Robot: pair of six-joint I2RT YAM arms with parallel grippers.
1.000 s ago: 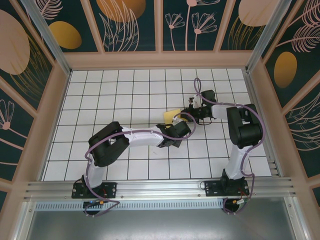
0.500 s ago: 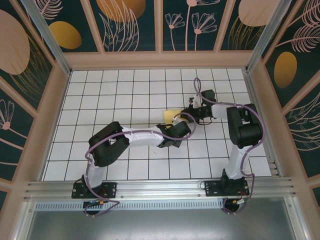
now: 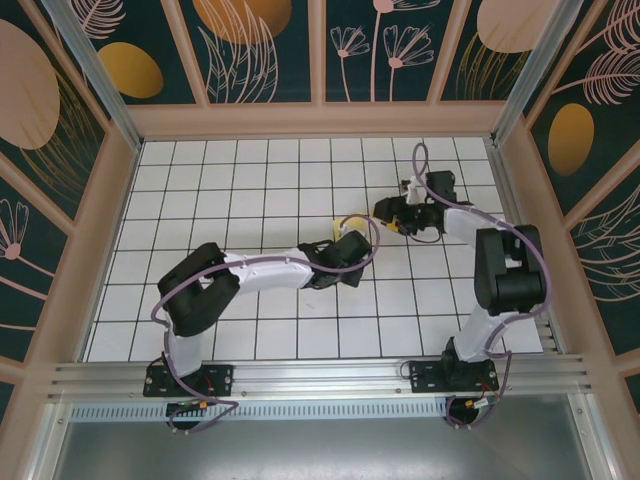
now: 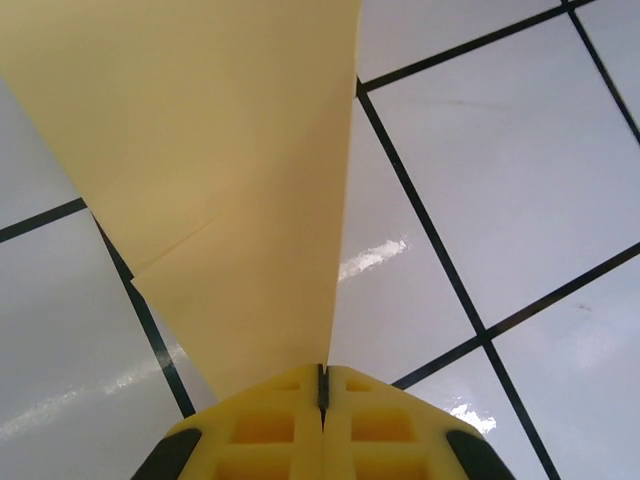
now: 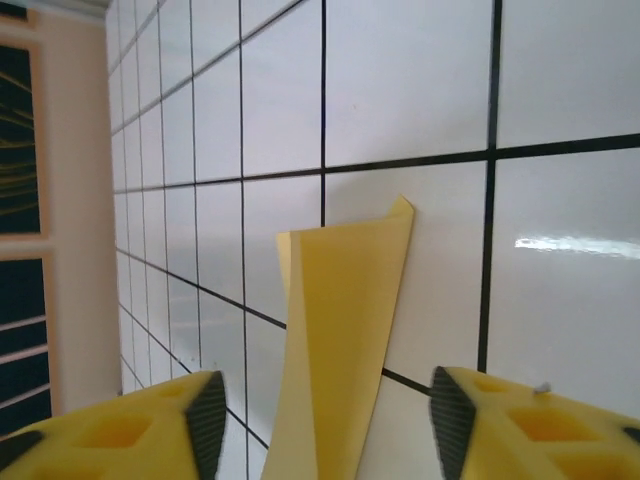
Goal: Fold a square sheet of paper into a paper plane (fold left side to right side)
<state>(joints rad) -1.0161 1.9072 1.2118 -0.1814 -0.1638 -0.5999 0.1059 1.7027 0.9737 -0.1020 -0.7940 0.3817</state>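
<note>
- One sheet of paper (image 4: 230,150): plain yellow, folded, with a slanted crease, tapering to a narrow end.
- It sits mid-bench (image 3: 250,180), its narrow end clenched in the left jaws.
- The right jaws are released, near the paper but apart from it.

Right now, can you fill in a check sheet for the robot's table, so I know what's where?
Surface: white tiled table with black grid lines.
Job's things: yellow paper, folded into a narrower shape, with one slanting crease showing.
Clutter: nothing seen.
Fingers: left fingers shut, pinching the paper's narrow end; right fingers open, one on each side of the paper and not touching it.
Cables: purple cables looping clear of the paper.
Surroundings: dark walls painted with leaves and flowers; metal rail at the near edge.
</note>
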